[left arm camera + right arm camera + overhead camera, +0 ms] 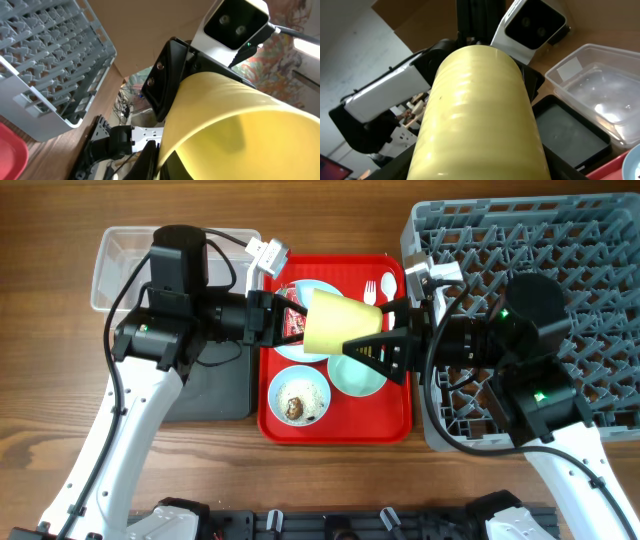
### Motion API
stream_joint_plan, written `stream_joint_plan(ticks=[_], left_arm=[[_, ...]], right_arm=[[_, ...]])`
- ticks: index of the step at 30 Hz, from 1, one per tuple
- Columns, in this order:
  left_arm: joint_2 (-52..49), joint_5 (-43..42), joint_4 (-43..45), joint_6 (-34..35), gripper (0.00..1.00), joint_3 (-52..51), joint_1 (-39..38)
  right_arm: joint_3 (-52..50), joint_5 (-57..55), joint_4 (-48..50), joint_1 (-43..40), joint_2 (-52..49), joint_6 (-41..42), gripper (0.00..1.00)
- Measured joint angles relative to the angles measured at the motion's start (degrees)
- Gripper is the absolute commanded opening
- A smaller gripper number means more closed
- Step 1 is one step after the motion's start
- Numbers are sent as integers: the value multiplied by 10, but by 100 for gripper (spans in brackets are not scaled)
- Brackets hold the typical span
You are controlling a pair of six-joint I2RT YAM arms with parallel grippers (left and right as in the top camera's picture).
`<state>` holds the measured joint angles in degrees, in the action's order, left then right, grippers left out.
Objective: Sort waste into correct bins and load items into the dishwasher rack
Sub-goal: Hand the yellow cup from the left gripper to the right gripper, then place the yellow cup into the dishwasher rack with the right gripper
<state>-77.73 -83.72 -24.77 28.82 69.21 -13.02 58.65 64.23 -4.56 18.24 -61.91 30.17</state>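
While the grey dishwasher rack [560,240] fills the right side and the red serving tray [335,430] lies mid-table, the small yellow cup [340,325] hangs sideways above that tray, mouth left and base right. The right gripper [372,328] has its jaws pinching the narrow base end. The left gripper [282,315] sits at the rim, and I cannot tell its grip. The cup looks light, stiff and smooth — best clamped across the wall near the base.

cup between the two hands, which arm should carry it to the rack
Right. The rack sits on the right arm's side, and the right hand has its fingers flanking the cup. The left hand is at the cup's other end, across the tray from the rack.
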Motion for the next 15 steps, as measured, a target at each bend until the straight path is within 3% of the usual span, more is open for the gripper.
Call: stream_joint_plan(ticks=[3,4,9,15], left_arm=[[0,-2,1,2,91,0,-1],[0,-2,0,2,100,0,-1],[0,12,0,-2,100,0,1],[0,64,0,-23,100,0,41]], right_arm=[[0,-4,-1,0,1,-2,48],[0,-5,-5,0,3,-7,48],[1,-32,-111,-7,36,-56,49],[1,-225,-309,-38,127,-116,50]])
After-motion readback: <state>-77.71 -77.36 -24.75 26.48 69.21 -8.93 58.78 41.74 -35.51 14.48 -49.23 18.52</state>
